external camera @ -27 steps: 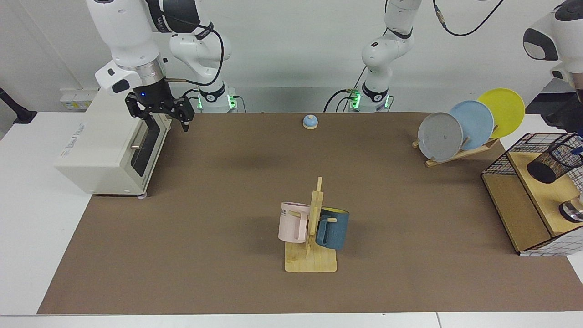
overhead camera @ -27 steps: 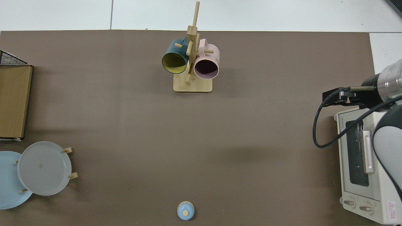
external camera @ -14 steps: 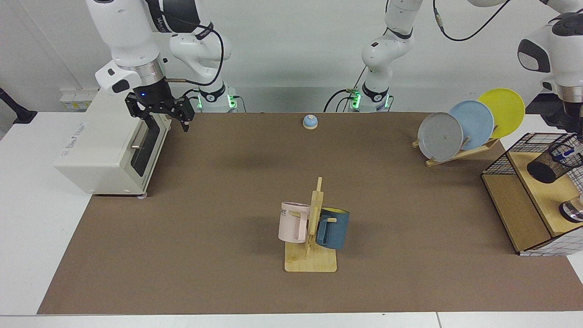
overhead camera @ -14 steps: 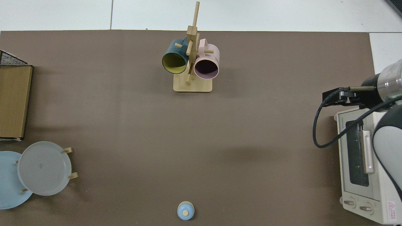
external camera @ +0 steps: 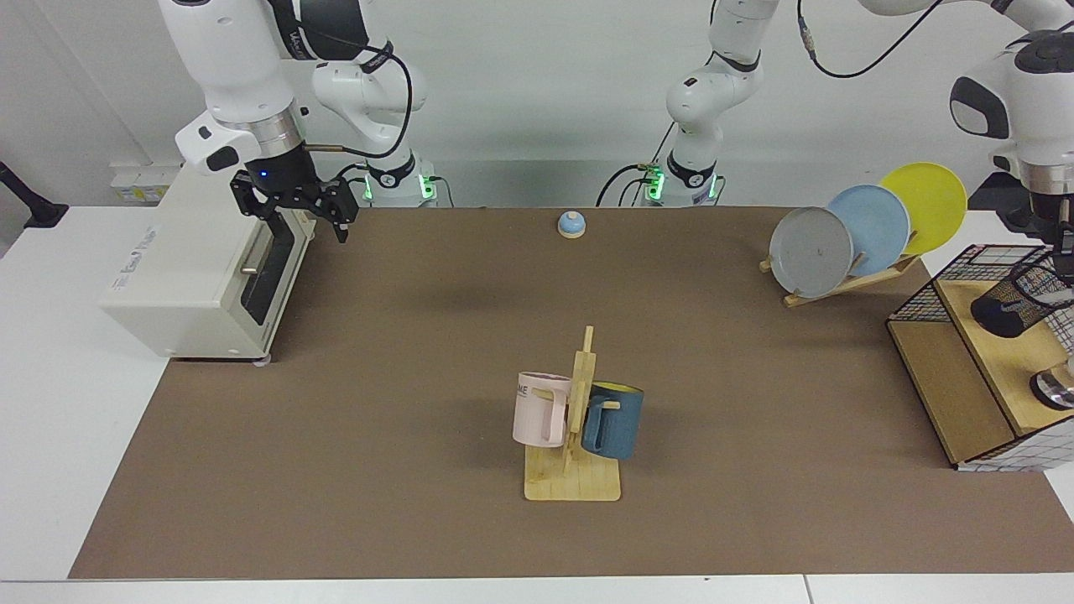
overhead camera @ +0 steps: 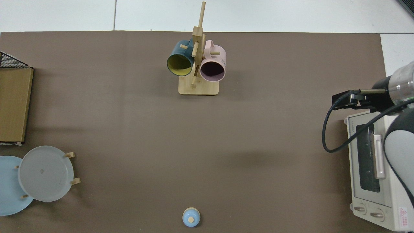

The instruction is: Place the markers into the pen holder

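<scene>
brown matting (external camera: 419,377) covers the table between white side panels, with a pale wall behind the two arm bases. at the facing view's far right edge the pen holder (external camera: 1019,299), a black mesh cup, stands on the wooden top shelf of a wire-grid frame (external camera: 965,369), so whatever goes in has to come down from above its open mouth. the left gripper (external camera: 1059,252) hangs just over that mouth, wrist tilted well off straight down, which does not suit a vertical drop; it is cut by the frame edge, and i cannot tell how it is set or whether it holds anything. the marker itself is not visible; it may already sit inside the mesh, but that is only a guess.

the right gripper (external camera: 323,214) waits beside the toaster oven (external camera: 201,277), its fingers spread and empty, parked well apart from the shelf so it stays out of the other arm's way.

mid-table, a pink mug (external camera: 541,408) and a blue mug (external camera: 614,419) hang on a wooden rack (external camera: 574,478), plates (external camera: 868,226) lean in a stand, and a small blue bell (external camera: 571,224) sits near the far edge.
</scene>
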Robot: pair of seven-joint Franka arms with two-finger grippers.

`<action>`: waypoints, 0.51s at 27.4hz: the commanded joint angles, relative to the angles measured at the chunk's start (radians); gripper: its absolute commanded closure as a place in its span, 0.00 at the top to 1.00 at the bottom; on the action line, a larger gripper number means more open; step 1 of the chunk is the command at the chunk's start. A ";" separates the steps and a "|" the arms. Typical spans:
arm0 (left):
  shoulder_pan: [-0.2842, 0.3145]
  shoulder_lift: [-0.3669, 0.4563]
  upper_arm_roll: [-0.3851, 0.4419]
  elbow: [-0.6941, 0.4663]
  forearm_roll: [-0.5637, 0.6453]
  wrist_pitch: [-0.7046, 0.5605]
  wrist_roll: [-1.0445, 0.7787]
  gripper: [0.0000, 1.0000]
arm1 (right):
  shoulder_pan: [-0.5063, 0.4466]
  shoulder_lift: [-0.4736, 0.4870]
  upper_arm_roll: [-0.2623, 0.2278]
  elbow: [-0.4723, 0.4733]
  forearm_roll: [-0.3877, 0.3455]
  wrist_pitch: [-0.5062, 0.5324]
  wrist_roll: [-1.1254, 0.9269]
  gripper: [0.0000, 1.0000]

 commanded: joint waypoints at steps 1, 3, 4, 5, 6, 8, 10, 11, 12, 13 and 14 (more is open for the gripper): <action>0.008 -0.015 -0.016 0.026 -0.066 -0.022 -0.006 1.00 | -0.024 -0.025 0.013 -0.032 0.023 0.026 0.009 1.00; -0.001 -0.034 -0.022 0.028 -0.144 -0.051 -0.041 1.00 | -0.024 -0.025 0.013 -0.032 0.023 0.026 0.009 1.00; -0.008 -0.050 -0.025 0.029 -0.176 -0.065 -0.067 1.00 | -0.024 -0.025 0.013 -0.034 0.023 0.026 0.009 1.00; -0.015 -0.060 -0.028 0.029 -0.199 -0.076 -0.099 1.00 | -0.024 -0.025 0.013 -0.032 0.023 0.026 0.009 1.00; -0.027 -0.067 -0.036 0.029 -0.213 -0.085 -0.136 1.00 | -0.024 -0.025 0.013 -0.034 0.023 0.026 0.009 1.00; -0.047 -0.078 -0.051 0.029 -0.220 -0.114 -0.240 1.00 | -0.024 -0.025 0.013 -0.034 0.023 0.026 0.009 1.00; -0.064 -0.078 -0.066 0.029 -0.229 -0.152 -0.348 1.00 | -0.024 -0.025 0.013 -0.032 0.023 0.026 0.009 1.00; -0.070 -0.081 -0.077 0.029 -0.235 -0.169 -0.397 1.00 | -0.024 -0.025 0.013 -0.032 0.023 0.026 0.009 1.00; -0.080 -0.084 -0.088 0.029 -0.244 -0.189 -0.461 1.00 | -0.024 -0.025 0.013 -0.034 0.023 0.026 0.009 1.00; -0.087 -0.086 -0.097 0.029 -0.253 -0.206 -0.519 1.00 | -0.024 -0.025 0.013 -0.032 0.023 0.026 0.009 1.00; -0.093 -0.087 -0.105 0.029 -0.261 -0.220 -0.570 1.00 | -0.024 -0.025 0.013 -0.034 0.023 0.026 0.009 1.00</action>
